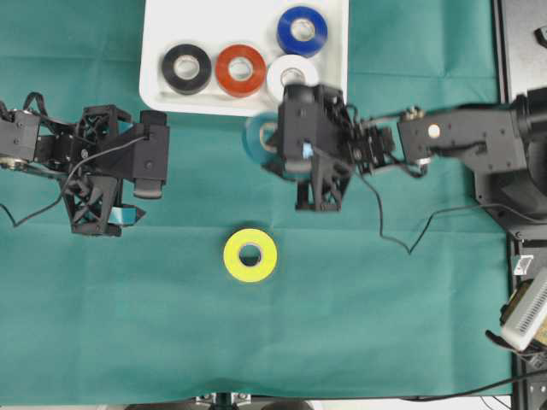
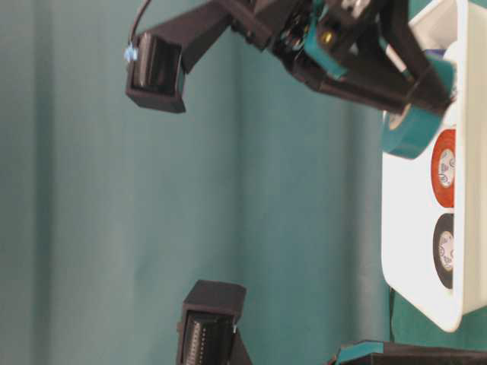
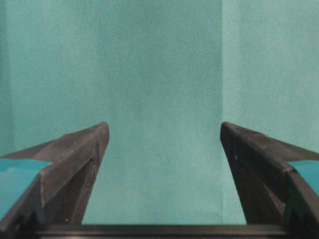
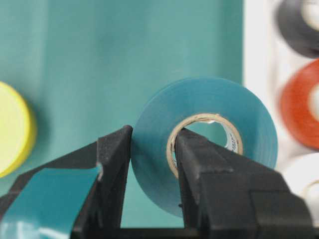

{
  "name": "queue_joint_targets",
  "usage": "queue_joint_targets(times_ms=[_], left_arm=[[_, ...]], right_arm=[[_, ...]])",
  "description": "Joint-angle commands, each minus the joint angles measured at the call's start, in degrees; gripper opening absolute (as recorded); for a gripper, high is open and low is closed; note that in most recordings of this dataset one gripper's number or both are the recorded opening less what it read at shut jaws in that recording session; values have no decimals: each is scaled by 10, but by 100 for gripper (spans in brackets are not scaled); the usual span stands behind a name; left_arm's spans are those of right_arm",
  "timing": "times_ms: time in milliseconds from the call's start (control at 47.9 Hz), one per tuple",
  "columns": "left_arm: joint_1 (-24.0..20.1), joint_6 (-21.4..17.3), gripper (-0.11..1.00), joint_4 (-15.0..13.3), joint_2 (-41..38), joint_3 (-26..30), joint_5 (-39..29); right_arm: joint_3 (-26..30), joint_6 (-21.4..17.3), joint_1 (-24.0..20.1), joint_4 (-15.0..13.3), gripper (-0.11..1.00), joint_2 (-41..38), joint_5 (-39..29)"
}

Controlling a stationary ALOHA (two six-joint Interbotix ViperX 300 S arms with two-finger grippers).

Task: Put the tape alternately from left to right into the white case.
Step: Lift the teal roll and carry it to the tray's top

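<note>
The white case at the top holds black tape, orange-red tape, a white roll and a blue roll. My right gripper is shut on the teal tape, one finger in its core and one outside, lifted above the cloth just below the case's front rim. The yellow tape lies flat on the green cloth lower down. My left gripper hangs open over bare cloth, at the left in the overhead view, holding nothing.
Green cloth covers the table. A black stand and the right arm's base fill the right edge, with a loose cable trailing on the cloth. A pale device sits at the lower right.
</note>
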State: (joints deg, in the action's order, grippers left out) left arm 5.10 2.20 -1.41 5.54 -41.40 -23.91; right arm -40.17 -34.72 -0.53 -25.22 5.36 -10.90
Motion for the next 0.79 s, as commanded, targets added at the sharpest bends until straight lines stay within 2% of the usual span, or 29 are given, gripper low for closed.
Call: queue_joint_targets(times_ms=[0,271,417,772], left_arm=[[2,0,54,-1,10,6,3],[2,0,54,-1,9,6,3],[3,0,54,-1,8,6,3],[2,0,54,-1,8,8,4]], right_arm=[[18,1,23,-11,27,16,2],[33,0,90,-54,26,3,7],[47,0,120,-69,26,-16,13],[85,1,174,-76,26,-63,23]])
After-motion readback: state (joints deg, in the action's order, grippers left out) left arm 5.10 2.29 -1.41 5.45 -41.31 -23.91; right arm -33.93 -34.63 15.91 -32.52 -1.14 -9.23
